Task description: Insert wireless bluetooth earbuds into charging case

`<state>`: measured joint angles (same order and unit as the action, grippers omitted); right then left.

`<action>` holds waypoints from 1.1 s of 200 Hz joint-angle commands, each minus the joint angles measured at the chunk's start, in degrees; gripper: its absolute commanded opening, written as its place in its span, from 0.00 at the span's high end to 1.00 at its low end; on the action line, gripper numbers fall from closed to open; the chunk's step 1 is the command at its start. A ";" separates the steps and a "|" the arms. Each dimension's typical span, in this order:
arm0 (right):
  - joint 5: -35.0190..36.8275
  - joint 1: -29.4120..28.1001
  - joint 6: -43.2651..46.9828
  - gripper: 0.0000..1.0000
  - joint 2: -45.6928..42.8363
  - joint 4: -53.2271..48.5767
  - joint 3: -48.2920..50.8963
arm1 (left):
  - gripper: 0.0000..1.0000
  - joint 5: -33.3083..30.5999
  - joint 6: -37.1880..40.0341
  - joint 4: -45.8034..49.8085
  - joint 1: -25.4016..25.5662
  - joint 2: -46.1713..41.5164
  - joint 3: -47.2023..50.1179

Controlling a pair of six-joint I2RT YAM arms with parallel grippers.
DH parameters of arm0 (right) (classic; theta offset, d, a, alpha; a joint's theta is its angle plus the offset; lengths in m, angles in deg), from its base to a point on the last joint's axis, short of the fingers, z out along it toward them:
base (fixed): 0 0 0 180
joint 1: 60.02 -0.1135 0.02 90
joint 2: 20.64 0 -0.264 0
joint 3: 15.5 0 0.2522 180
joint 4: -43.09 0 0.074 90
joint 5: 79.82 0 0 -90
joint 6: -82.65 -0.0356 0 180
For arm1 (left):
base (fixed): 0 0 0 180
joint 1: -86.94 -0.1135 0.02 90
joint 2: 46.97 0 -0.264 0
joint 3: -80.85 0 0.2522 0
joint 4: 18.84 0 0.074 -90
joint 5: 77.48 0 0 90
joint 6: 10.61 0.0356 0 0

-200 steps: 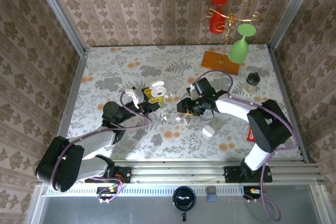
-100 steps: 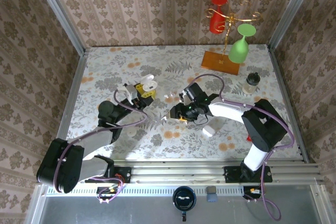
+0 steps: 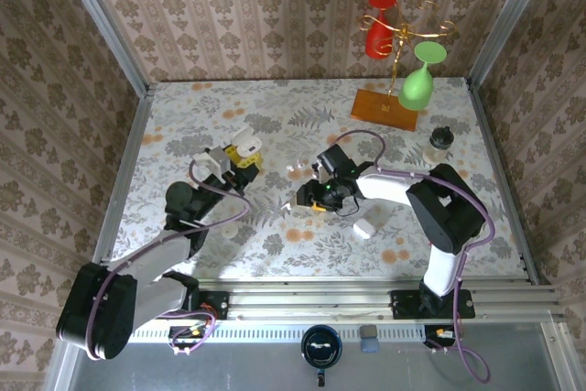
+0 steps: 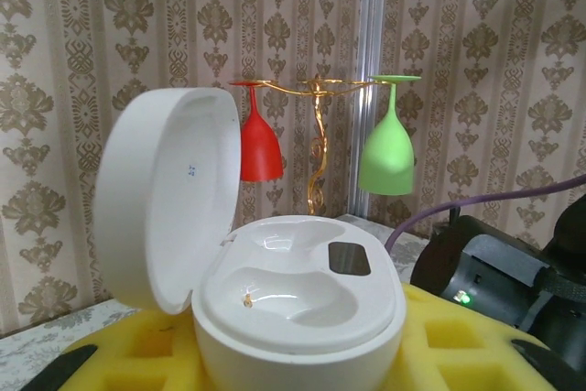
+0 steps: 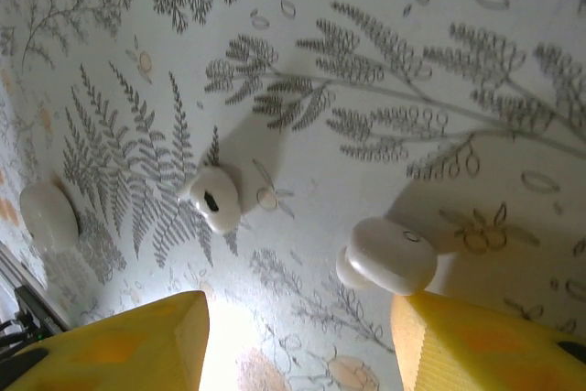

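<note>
My left gripper (image 3: 240,155) is shut on the white charging case (image 3: 245,142). In the left wrist view the case (image 4: 302,290) sits between yellow pads (image 4: 476,336) with its lid (image 4: 165,199) swung up and both wells empty. Low over the table, my right gripper (image 3: 305,201) is open, its yellow fingertips (image 5: 119,345) wide apart. Two earbuds lie on the table ahead of it: one (image 5: 213,197) left of centre, the other (image 5: 389,254) just in front of the right fingertip. Tiny whitish pieces (image 3: 293,169) lie between the two grippers.
A closed white oval case (image 3: 363,227) lies right of the right gripper. A smooth white rounded thing (image 5: 48,215) lies at the left edge. A gold stand with a red and a green glass (image 3: 396,61) stands at the back right, a dark-lidded jar (image 3: 441,137) near it.
My left gripper has carried the open case leftward. My right gripper moved left and down toward the table, and is still moving.
</note>
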<state>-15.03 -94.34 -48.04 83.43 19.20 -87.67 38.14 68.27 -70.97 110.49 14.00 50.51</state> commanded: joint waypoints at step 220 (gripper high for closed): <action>57.87 -16.64 11.20 0.37 8.92 -38.86 -27.78 | 0.65 -7.19 1.34 9.82 -7.46 -2.19 -2.82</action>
<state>28.93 -108.48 -36.98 87.23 -10.00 -110.97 30.69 71.62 -63.62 104.43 12.68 51.41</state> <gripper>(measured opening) 0.648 0.365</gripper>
